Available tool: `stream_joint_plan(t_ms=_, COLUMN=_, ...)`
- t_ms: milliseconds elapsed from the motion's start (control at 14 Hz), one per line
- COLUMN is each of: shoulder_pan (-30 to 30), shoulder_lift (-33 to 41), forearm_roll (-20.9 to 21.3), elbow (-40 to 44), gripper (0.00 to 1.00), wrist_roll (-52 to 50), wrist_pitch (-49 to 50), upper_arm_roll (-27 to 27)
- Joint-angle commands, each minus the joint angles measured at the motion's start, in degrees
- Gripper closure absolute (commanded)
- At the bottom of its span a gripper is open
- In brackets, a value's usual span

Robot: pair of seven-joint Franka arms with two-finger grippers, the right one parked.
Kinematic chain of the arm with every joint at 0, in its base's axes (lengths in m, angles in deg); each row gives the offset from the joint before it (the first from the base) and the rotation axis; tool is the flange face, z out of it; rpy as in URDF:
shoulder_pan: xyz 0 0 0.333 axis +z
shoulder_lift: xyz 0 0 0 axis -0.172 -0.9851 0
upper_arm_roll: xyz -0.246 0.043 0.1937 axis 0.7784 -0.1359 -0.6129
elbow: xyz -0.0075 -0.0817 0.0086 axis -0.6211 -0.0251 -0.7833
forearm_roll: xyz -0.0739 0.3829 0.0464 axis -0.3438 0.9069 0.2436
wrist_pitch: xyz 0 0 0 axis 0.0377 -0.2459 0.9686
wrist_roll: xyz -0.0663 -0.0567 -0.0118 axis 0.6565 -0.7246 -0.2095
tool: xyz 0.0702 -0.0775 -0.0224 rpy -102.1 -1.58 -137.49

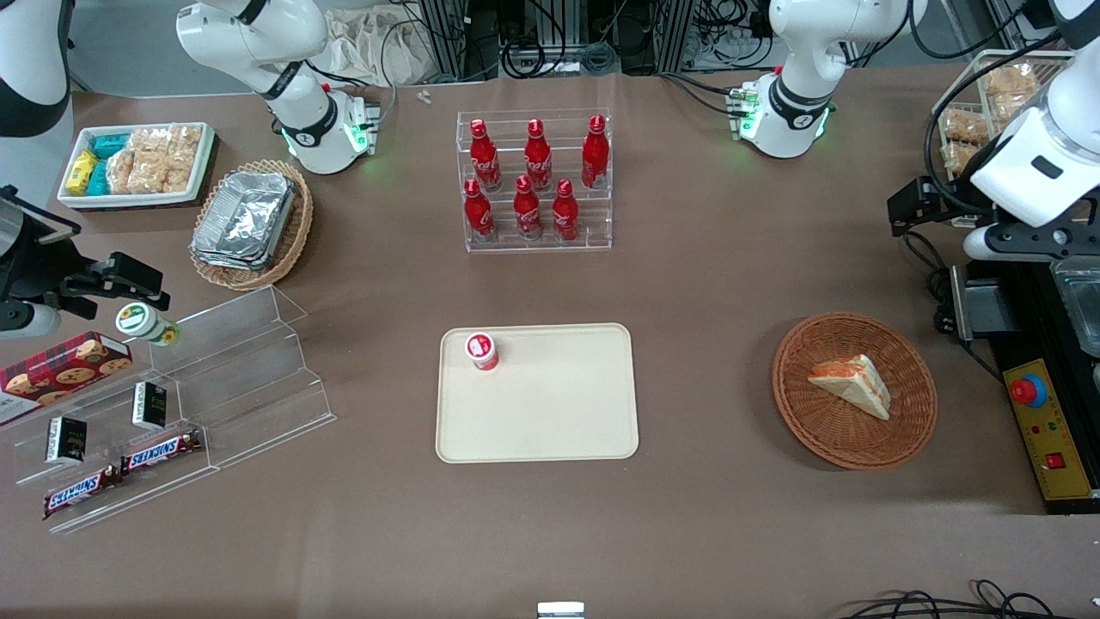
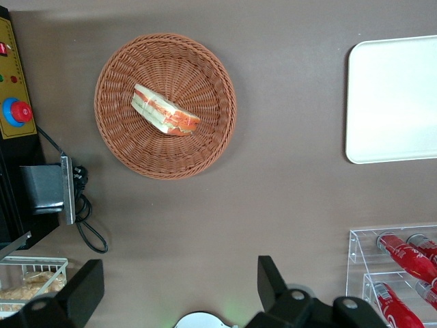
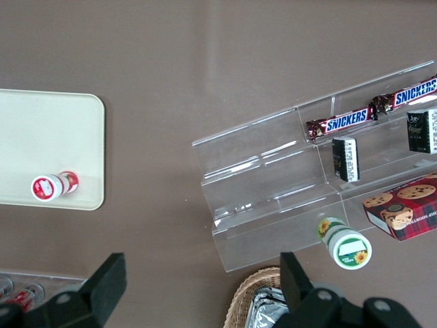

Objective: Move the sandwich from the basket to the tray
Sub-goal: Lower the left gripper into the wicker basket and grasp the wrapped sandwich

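- Hovering high at the working arm's end of the tabletop (image 1: 687, 275), front view: the gripper (image 1: 932, 206) holds nothing. The sandwich (image 1: 852, 385) lies in the basket (image 1: 808, 344); the tray (image 1: 550, 413) carries only a small red-and-white cup (image 1: 482, 351).
- Left wrist view: fingers (image 2: 83, 290) spread wide, empty, well above the tabletop; sandwich sits mid-basket, tray well apart.
- Judgement: approach step, grasp not begun. Next move calls for descending over the basket and straddling the wedge.
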Motion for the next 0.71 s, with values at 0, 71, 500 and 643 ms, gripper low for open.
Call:
stream_joint_plan(t_ms=0, shoulder_pan=-0.06, shoulder_lift=-0.47, forearm_roll=0.04, elbow=1.84, gripper=0.00, wrist_roll=0.51, wrist_pitch=0.41, upper_arm_roll=-0.39)
stream_joint_plan(t_ms=71, shoulder_pan=-0.06, shoulder_lift=-0.64, forearm_roll=-0.05, elbow=1.84, gripper=0.00, wrist_roll=0.33, wrist_pitch=0.41, upper_arm_roll=-0.39)
stream_joint_plan(t_ms=500, shoulder_pan=0.20, shoulder_lift=-3.45, forearm_roll=-0.83, elbow=1.40, gripper=0.00, wrist_roll=-19.55, wrist_pitch=-1.33, upper_arm_roll=-5.31)
stream_joint_plan(t_ms=643, shoulder_pan=2.74, shoulder_lift=-5.64, forearm_roll=-1.36, elbow=0.00, gripper=0.00, wrist_roll=-28.99, wrist_pitch=-5.37, upper_arm_roll=-5.67)
